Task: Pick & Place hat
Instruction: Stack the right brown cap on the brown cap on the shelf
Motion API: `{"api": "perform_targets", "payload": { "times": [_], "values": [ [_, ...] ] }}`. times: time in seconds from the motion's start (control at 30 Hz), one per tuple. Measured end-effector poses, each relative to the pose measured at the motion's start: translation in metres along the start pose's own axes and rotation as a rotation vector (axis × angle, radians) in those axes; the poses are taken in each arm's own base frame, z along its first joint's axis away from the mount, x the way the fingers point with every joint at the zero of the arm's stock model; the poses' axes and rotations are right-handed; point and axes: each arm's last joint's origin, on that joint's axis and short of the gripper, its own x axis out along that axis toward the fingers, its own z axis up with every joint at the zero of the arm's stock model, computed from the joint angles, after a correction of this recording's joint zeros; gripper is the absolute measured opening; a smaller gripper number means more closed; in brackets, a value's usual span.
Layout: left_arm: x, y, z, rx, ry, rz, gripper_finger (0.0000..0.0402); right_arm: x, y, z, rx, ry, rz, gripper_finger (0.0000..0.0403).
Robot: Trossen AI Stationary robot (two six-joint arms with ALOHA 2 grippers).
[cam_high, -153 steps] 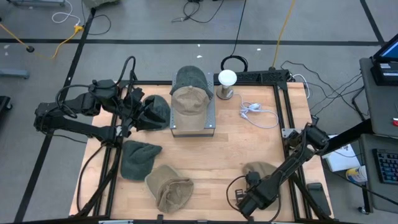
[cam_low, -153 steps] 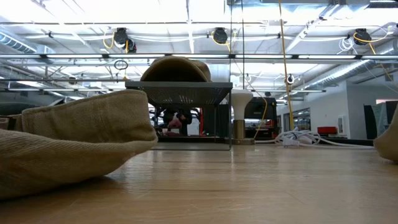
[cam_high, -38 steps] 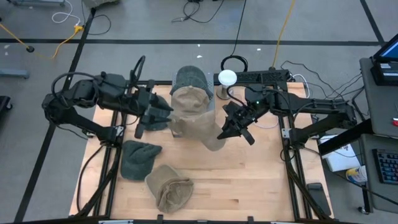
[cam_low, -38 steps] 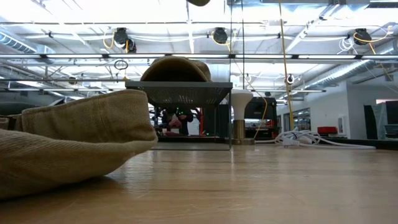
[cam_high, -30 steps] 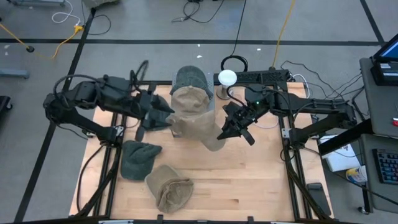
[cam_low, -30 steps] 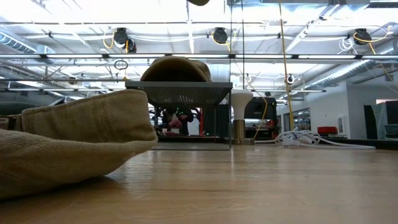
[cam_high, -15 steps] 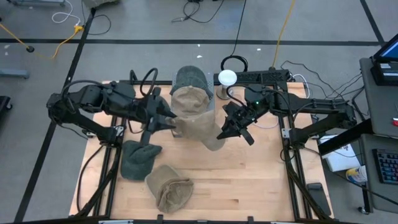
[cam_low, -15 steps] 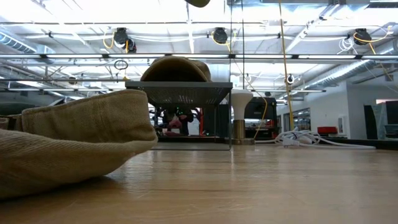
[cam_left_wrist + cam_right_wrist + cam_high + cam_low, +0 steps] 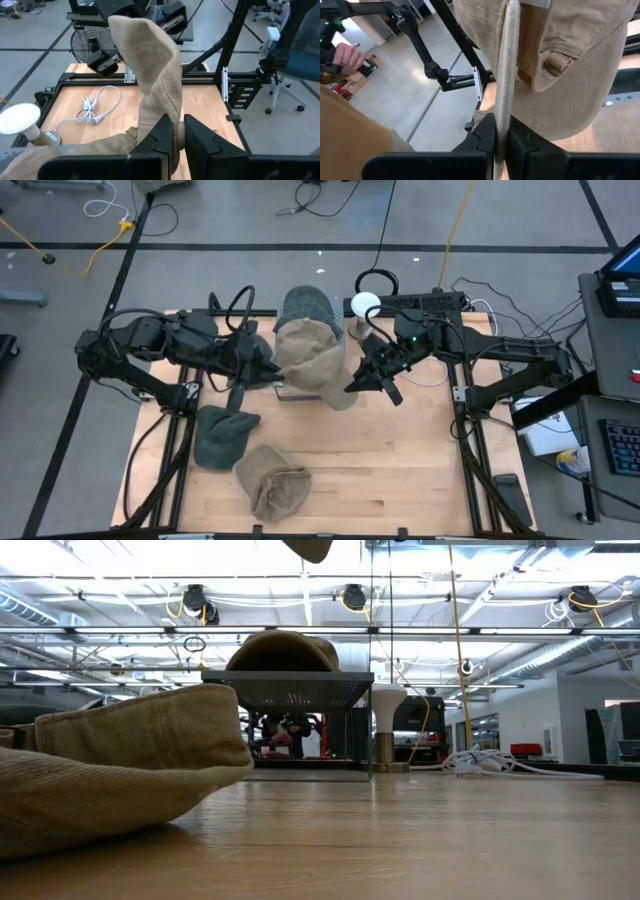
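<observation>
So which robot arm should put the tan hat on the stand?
Probably the left alone. The left gripper and right gripper are each shut on the tan hat, stretched between them just in front of the rack, so letting go with the right and placing it with the left looks best.

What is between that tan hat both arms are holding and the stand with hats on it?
Nothing visible. The left gripper and right gripper both pinch the tan hat, which hangs at the stand, well above the hats already stacked there.

High view looks straight down; low view skims level — both share the table [image 9: 400, 450].
</observation>
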Motion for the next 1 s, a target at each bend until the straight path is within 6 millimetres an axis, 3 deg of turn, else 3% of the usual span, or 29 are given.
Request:
{"api": "perform_targets", "payload": {
  "times": [0.3,0.57,1.0],
  "values": [
    [-0.006,0.012,0.001,-0.166,-0.018,0.052,0.0027,-0.007,0.003,0.001,0.0,-0.008,-0.001,0.0074],
    [-0.014,0.03,0.005,-0.297,-0.001,-0.009,0.0027,-0.043,0.02,-0.003,-0.044,0.014,-0.001,0.0143],
    [-0.018,0.061,0.006,-0.679,0.069,-0.234,0.0027,-0.101,0.034,0.004,-0.171,-0.138,-0.081,0.0153]
  ]
}}
